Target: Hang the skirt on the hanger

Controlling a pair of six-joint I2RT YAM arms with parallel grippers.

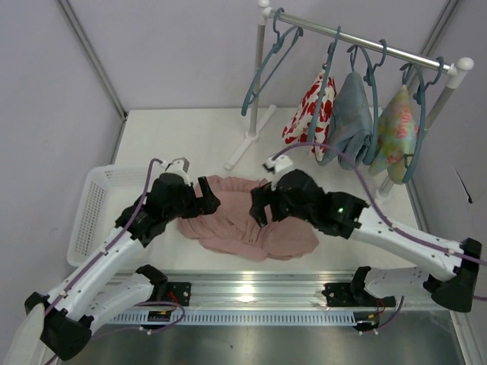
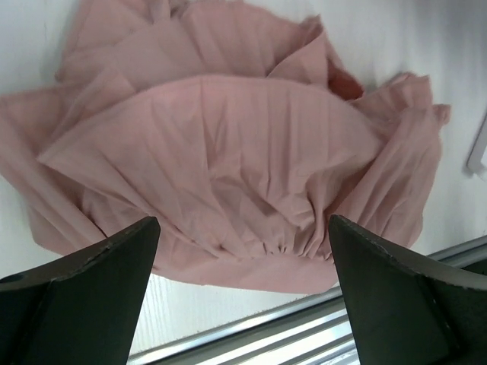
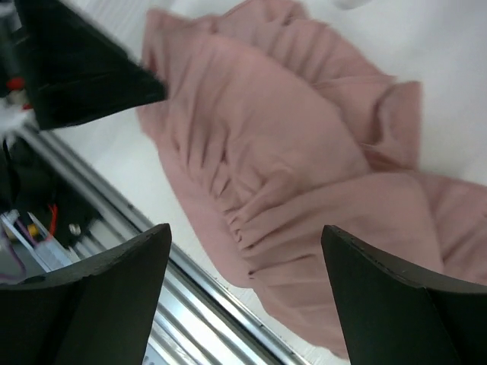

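The dusty-pink skirt (image 1: 243, 224) lies crumpled on the white table between my two arms. My left gripper (image 1: 209, 199) hovers over its left edge, and the left wrist view shows it open (image 2: 243, 220) with the pleated skirt (image 2: 228, 152) below and nothing between its fingers (image 2: 114, 281). My right gripper (image 1: 259, 205) hangs over the skirt's right half, also open (image 3: 245, 228) above the gathered skirt (image 3: 289, 152), holding nothing. The empty teal hanger (image 1: 268, 65) hangs at the left end of the rack, far from both grippers.
A white basket (image 1: 95, 205) stands at the table's left. The metal rack (image 1: 358, 42) at the back right carries a red-and-white floral garment (image 1: 308, 106), a pale blue one (image 1: 351, 122) and a green floral one (image 1: 397, 133). An aluminium rail (image 1: 259, 293) runs along the near edge.
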